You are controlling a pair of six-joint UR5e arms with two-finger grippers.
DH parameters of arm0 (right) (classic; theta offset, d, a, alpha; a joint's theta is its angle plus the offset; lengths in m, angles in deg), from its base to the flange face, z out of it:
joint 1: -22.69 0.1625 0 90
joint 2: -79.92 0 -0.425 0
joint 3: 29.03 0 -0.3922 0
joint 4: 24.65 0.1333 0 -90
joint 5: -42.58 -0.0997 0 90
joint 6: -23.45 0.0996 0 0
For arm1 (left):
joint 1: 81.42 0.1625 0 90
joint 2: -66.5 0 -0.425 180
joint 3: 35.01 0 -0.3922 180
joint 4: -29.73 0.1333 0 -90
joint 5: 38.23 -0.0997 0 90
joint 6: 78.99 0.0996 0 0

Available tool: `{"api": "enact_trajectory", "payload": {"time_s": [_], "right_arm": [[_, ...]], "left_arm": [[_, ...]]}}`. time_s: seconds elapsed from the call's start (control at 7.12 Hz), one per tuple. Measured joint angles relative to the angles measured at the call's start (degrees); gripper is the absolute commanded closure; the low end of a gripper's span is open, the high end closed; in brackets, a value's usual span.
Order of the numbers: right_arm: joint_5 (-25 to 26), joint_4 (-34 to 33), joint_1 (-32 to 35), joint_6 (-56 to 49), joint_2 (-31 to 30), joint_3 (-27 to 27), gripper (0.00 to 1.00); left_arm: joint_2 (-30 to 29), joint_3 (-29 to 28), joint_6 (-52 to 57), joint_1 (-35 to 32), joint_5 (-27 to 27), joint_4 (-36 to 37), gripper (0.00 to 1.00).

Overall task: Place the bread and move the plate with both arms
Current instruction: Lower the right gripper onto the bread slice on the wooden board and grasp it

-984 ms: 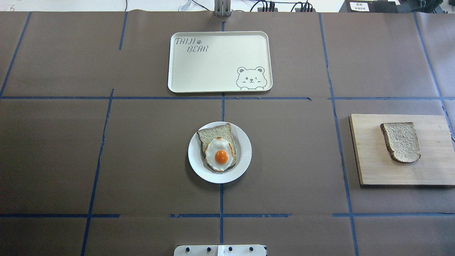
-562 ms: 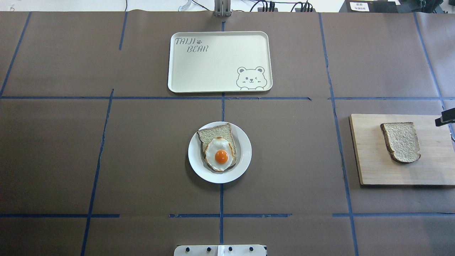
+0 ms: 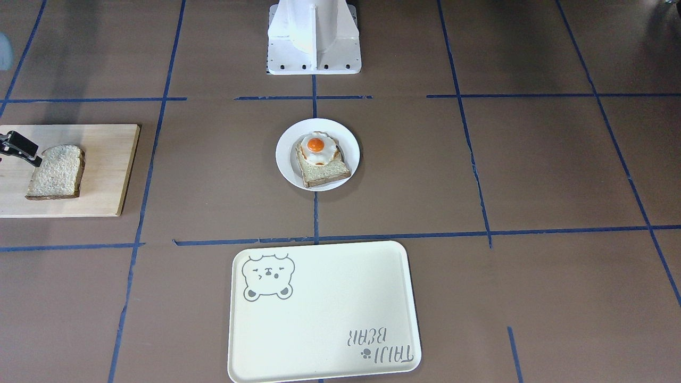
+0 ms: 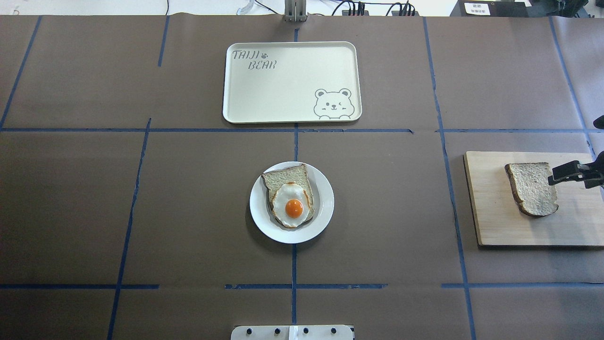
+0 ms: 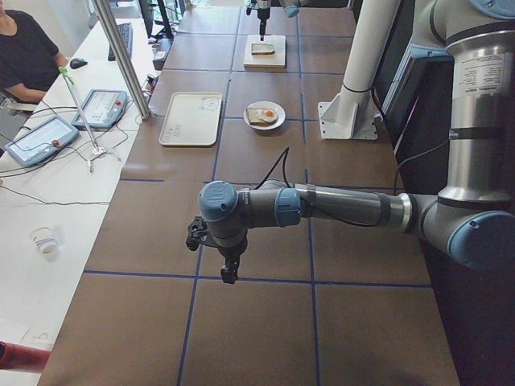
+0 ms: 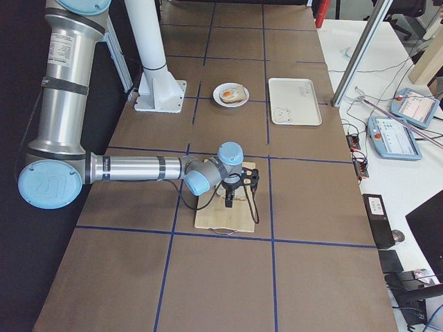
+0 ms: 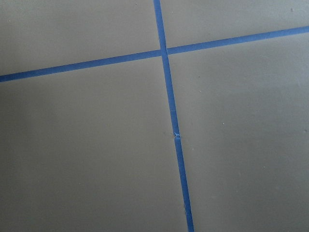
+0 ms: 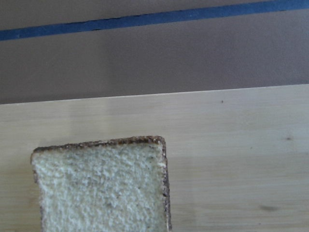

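The plain bread (image 4: pixel 531 189) lies flat on a wooden board (image 4: pixel 495 222) at the right; it also shows in the front-facing view (image 3: pixel 56 171) and fills the lower left of the right wrist view (image 8: pixel 101 188). The white plate (image 4: pixel 325 208) sits mid-table and carries a slice topped by a fried egg (image 4: pixel 292 200). My right gripper (image 4: pixel 561 174) reaches in from the right edge over the board, its tip at the bread's right edge; I cannot tell whether it is open or shut. My left gripper (image 5: pixel 229 269) hangs over bare table far to the left; its state is unclear.
A cream tray with a bear drawing (image 4: pixel 283 94) lies beyond the plate at the far middle. The white pedestal base (image 3: pixel 314 37) stands at the near middle edge. Blue tape lines cross the brown table cover (image 7: pixel 166 87).
My right gripper has come into the overhead view from the right edge and moved left over the board to the bread's right edge. Bread and plate have not moved.
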Motion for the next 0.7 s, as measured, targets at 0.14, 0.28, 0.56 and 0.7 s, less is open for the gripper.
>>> {"api": "enact_trajectory", "payload": {"time_s": [0.14,0.28,0.56,0.7], "right_arm": [[0.1,0.56,-0.37,0.1,0.83,-1.52,0.01],[0.13,0.74,-0.75,0.13,1.26,-2.15,0.02],[0.13,0.83,-1.72,0.03,1.57,-2.51,0.05],[0.09,0.86,-2.05,-0.02,1.6,-2.68,0.06]], "left_arm": [[-0.02,0.0,0.01,0.0,0.0,0.0,0.0],[-0.01,0.0,0.01,0.0,0.0,0.0,0.0],[0.04,-0.01,0.07,0.0,0.0,0.0,0.0],[0.04,-0.04,0.09,0.0,0.0,0.0,0.0]]}}
